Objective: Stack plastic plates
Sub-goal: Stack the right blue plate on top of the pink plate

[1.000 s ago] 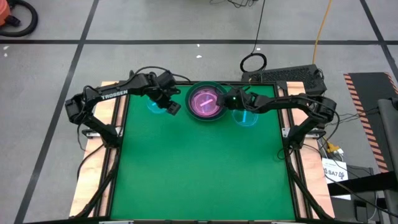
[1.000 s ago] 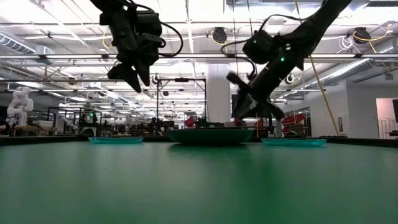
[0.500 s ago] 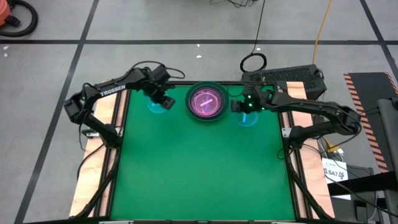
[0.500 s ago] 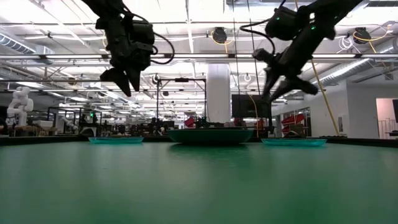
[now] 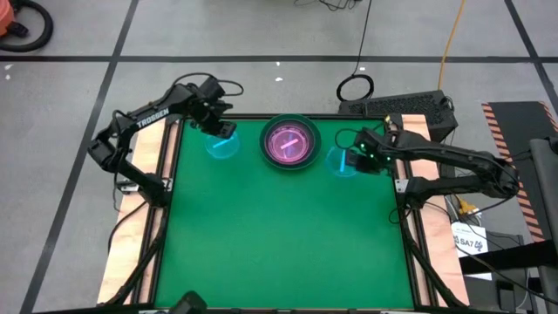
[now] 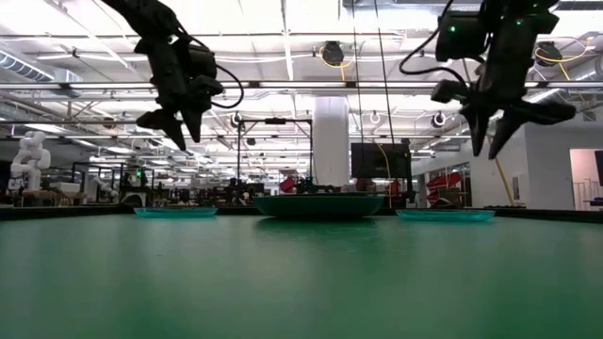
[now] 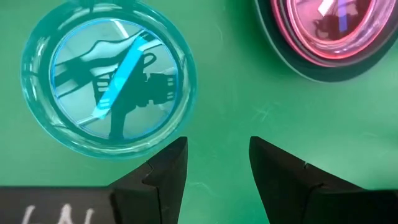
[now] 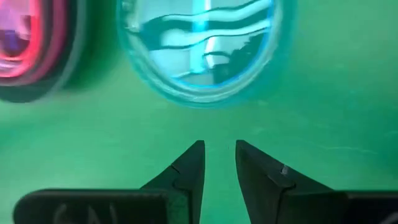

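Plates: pink stack (image 5: 290,144) sat centre — cyan plates (image 5: 223,143) flanked it.
Left gripper (image 7: 214,163): jaws spread, above one rim.
Right gripper (image 8: 217,163): narrowly parted.
Advice: straddle rim squarely — then pinch.

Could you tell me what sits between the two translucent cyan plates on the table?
The stack of plates, pink ones nested in a dark green one, sits between the left cyan plate and the right cyan plate, clearest in the high view.
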Robot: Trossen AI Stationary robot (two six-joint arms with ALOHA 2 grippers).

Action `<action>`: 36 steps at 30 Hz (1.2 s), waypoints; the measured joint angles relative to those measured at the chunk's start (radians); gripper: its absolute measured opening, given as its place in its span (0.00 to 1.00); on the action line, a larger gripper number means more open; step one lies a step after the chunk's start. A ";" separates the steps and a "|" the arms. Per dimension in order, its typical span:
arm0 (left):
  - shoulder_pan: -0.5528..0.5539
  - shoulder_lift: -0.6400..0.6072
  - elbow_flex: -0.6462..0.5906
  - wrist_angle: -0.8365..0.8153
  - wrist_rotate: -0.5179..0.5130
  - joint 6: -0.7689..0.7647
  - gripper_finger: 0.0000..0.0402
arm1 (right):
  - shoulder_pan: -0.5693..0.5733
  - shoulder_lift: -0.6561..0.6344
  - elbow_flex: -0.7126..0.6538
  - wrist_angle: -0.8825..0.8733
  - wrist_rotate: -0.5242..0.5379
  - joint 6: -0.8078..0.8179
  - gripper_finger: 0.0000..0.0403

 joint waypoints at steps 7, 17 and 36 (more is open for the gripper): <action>-0.001 0.031 0.000 0.005 -0.005 -0.001 0.45 | -0.006 0.000 -0.090 0.103 0.007 -0.014 0.30; -0.035 0.045 0.000 0.011 -0.081 -0.009 0.45 | -0.049 0.005 -0.206 0.204 0.067 -0.021 0.55; -0.054 0.045 0.000 0.037 -0.153 -0.006 0.45 | -0.094 0.005 -0.365 0.427 0.087 -0.013 0.45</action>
